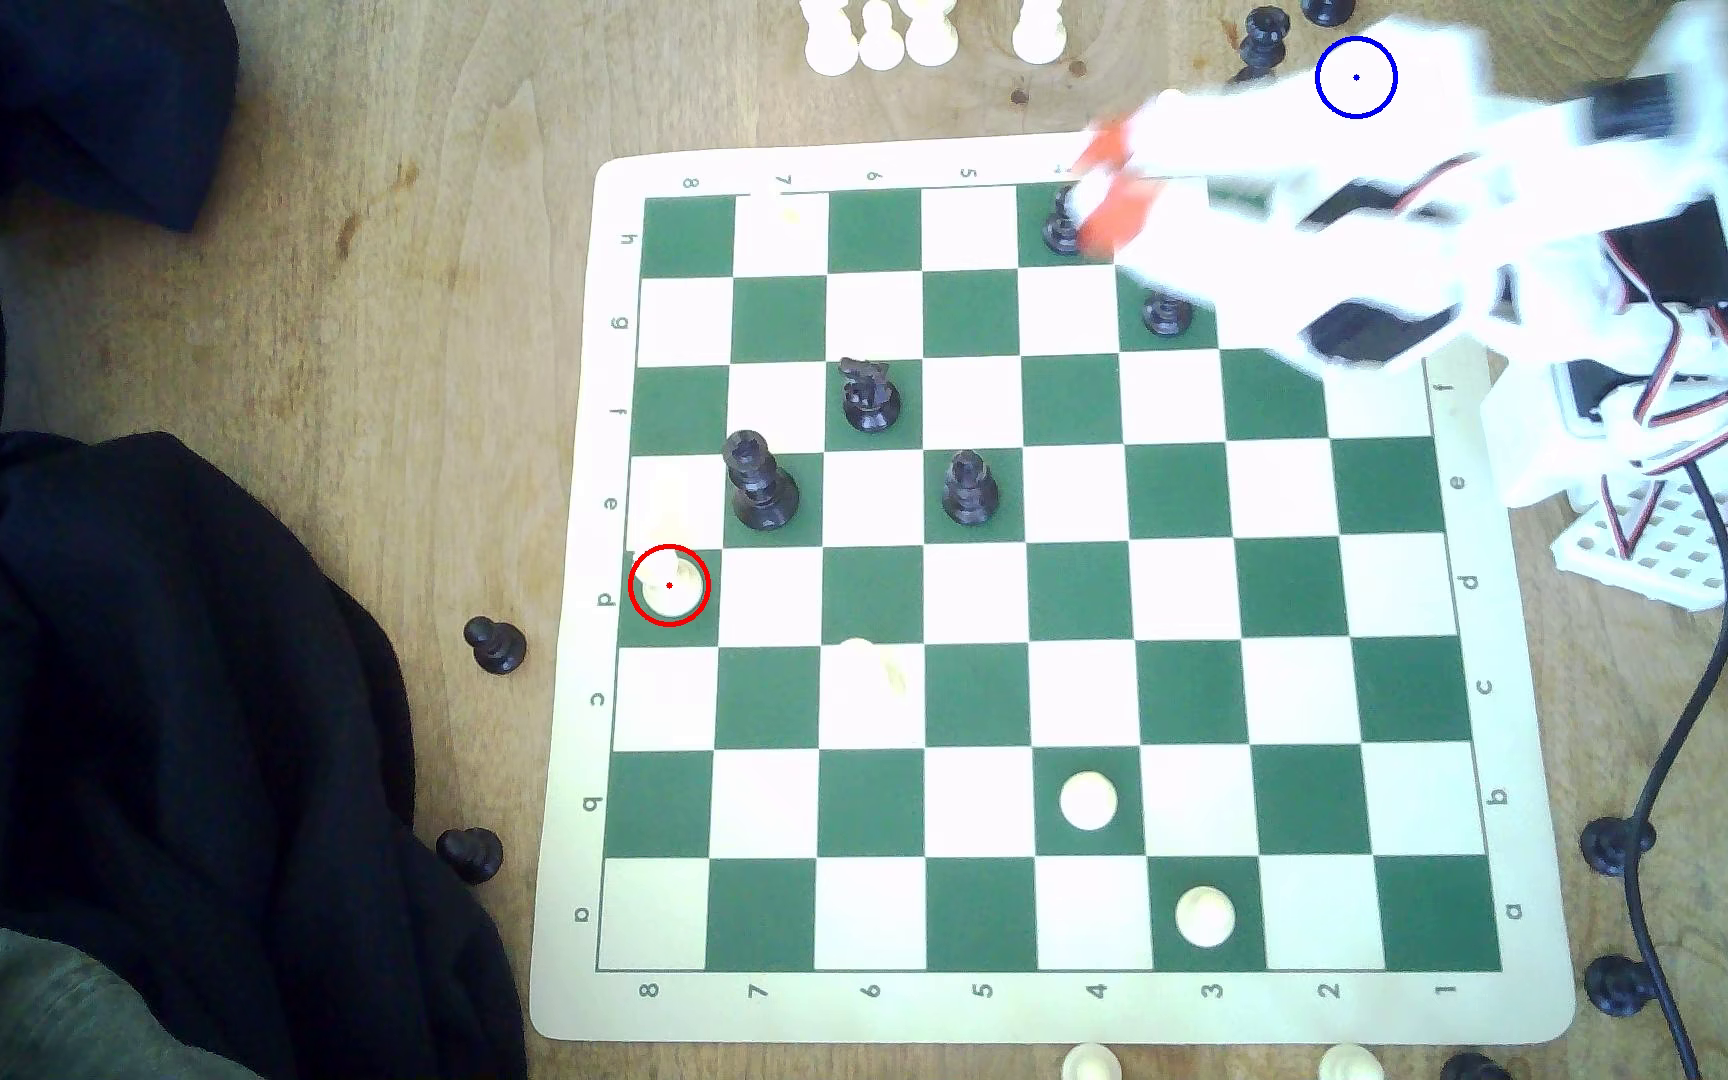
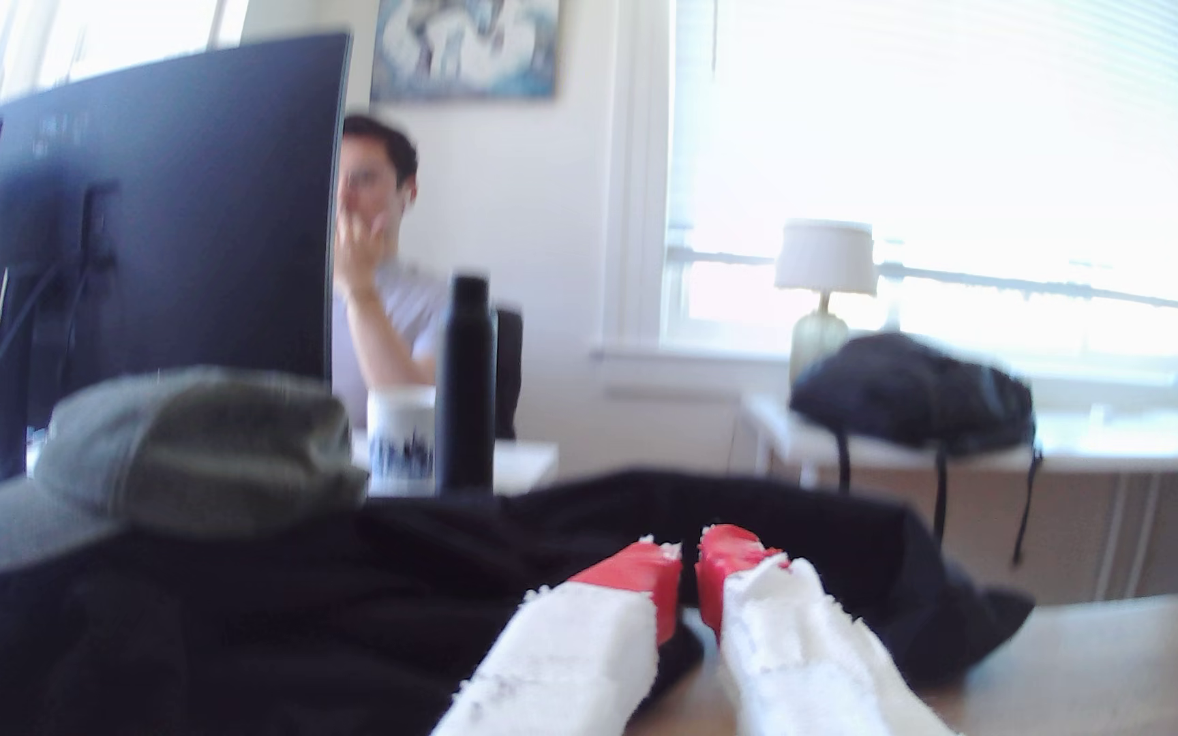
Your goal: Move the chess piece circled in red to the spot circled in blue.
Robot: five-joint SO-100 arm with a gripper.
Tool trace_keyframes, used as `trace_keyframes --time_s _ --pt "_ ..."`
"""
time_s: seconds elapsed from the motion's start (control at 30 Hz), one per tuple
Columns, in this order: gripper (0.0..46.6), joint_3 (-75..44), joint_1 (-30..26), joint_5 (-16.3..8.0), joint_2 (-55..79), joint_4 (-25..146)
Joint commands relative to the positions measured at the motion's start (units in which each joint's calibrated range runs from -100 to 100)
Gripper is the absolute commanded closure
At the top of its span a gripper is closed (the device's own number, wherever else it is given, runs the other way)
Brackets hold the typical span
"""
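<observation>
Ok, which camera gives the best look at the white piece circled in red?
The exterior view: from above, the chess piece is a pale disc on a green square at the chessboard's left edge. The wrist view faces across the room past the gripper, toward dark cloth and a desk.

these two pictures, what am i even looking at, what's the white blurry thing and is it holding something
The white blurry thing is a small robot arm, seen from above in the exterior view. Its grasping end, the gripper, has two red-tipped fingers. The other picture comes from a camera on the arm's wrist, looking out past those fingers into the room. In the wrist view the fingers sit close together with nothing between them, so nothing is held. On the wooden table lies a green and white chess board with black and white pieces. The red ring marks the chess piece to move; the blue ring, the spot, marks where it goes.
</observation>
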Motion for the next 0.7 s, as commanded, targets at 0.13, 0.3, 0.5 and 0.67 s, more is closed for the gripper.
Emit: trace_keyframes --time_s 0.13,0.3,0.5,0.67 --pt "46.2 -31.0 -3.4 -0.8 31.1 17.2" --pt "46.1 -44.9 -4.4 -4.5 47.3 22.6" --pt "43.9 -58.2 -4.4 -4.2 63.7 22.9" --pt "42.6 -69.0 -4.1 -2.8 77.2 24.7"
